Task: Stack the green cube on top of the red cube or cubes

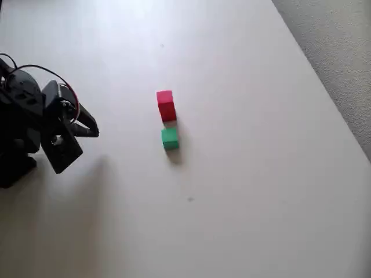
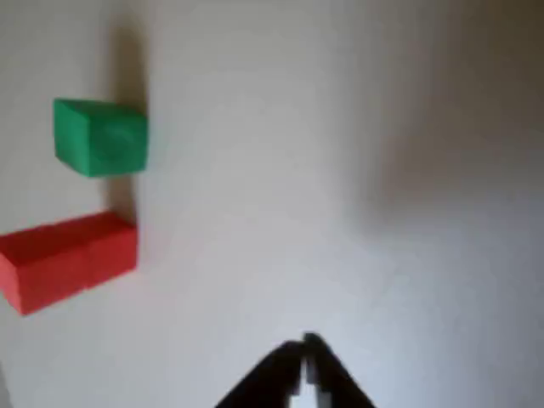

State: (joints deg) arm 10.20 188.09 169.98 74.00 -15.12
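Green, matte and small, the green cube (image 1: 170,138) sits alone on the pale bench (image 1: 261,191), near the middle of the overhead view. Just beside it at twelve o'clock we see the red cubes (image 1: 166,105), a matte, slightly pinkish red block that reads in the overhead view as two equal cubes, either stacked or set end to end; we cannot tell which. A thin strip of bench shows between green and red, so we judge them apart, though only just. In the wrist view the green cube (image 2: 100,136) lies at ten o'clock from the frame centre, with the red cubes (image 2: 68,259) below it at about eight o'clock.

Outward at nine o'clock in the overhead view, well apart from the cubes, hangs the black gripper (image 1: 91,128). In the wrist view the gripper (image 2: 304,357) shows its jaws pressed together at their tips, pinching nothing.

We judge the task not yet begun. The narrow gap is the hazard: spread jaws coming down around the green cube could nudge the red cubes and topple or shift them. A lopsided pinch could also twist the green cube, so that it lands off-centre and slides off.
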